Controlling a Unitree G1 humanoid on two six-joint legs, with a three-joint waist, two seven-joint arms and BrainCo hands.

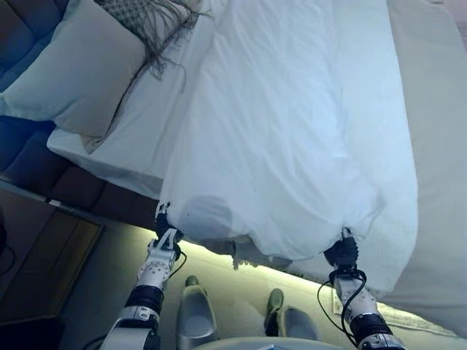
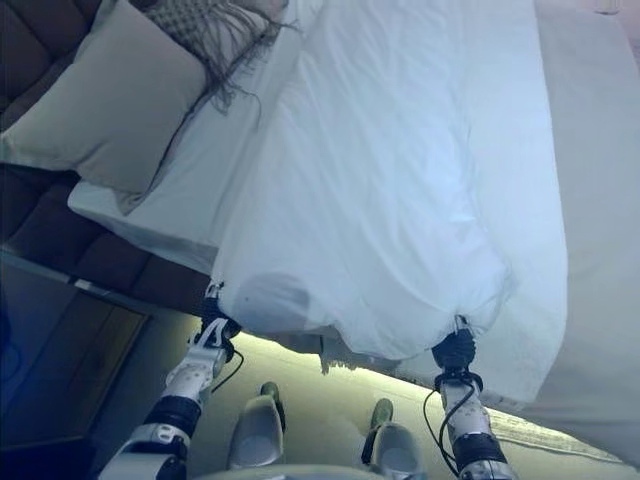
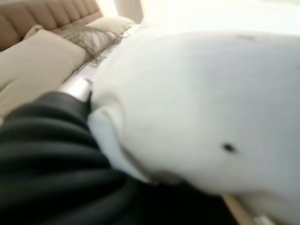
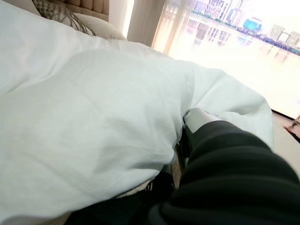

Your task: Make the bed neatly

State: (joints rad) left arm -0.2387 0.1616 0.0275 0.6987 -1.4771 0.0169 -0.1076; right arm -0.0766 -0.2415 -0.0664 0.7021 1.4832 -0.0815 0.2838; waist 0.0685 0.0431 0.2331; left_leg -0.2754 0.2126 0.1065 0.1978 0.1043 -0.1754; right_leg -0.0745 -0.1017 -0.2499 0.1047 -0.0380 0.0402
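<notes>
The white duvet point(image 1: 292, 124) lies over the bed point(image 1: 438, 146) with its near edge lifted off the side, each hand, left point(image 1: 165, 235) and right point(image 1: 341, 251), pinching it at one spot, probably to spread it toward the pillow point(image 1: 76, 76).

No text, label, number or sign can be read in any view: none on the duvet point(image 1: 292, 131), none on the pillow point(image 1: 76, 73), none on the bed base.
</notes>
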